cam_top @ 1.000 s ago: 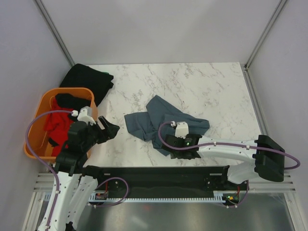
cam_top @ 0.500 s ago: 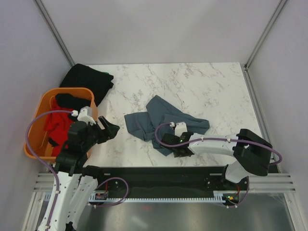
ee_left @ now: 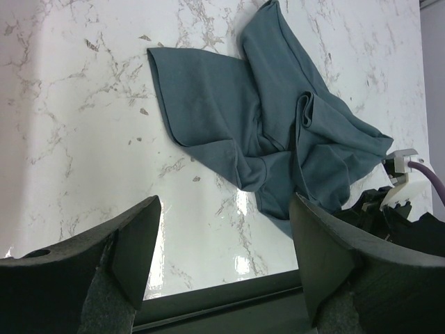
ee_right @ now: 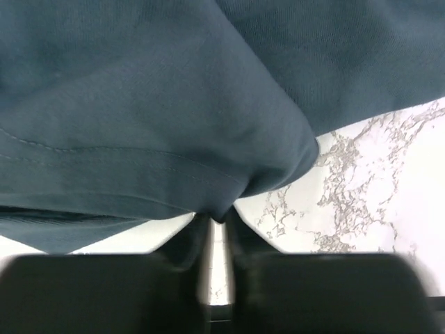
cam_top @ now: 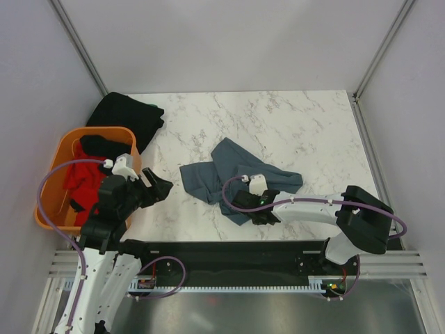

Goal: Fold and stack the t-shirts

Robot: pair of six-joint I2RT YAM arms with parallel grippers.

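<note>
A white marble table [cam_top: 299, 125] fills the floor of a booth with pale grey walls [cam_top: 229, 42]. The two arms are bolted along its 6 o'clock edge.

Nearest, at about 8 o'clock, the left gripper [cam_top: 158, 188] hangs above the table's left margin. Its jaws are spread wide with nothing between them, and its wrist view shows the slate blue-grey t-shirt on the marble ahead.

The right gripper [cam_top: 245, 206] lies low on the table just past 6 o'clock and reaches in from the 4 o'clock side. In its wrist view [ee_right: 217, 229] the jaws are drawn almost together on a fold at the near edge of the slate blue-grey t-shirt [ee_right: 139, 104], with only a thin slit of light between them.

That shirt [cam_top: 215, 177] lies crumpled near the table's centre, spreading from the pinched near edge toward 12 o'clock, one flap lying toward 9 o'clock [ee_left: 208, 97].

At 9 o'clock, off the table's left edge, stands the orange basket [cam_top: 52, 182] holding a red t-shirt [cam_top: 83, 177], with some black cloth on top.

Farthest, at 10 to 11 o'clock, a black t-shirt [cam_top: 128, 115] lies heaped in the table's corner, touching the basket's far rim.
</note>
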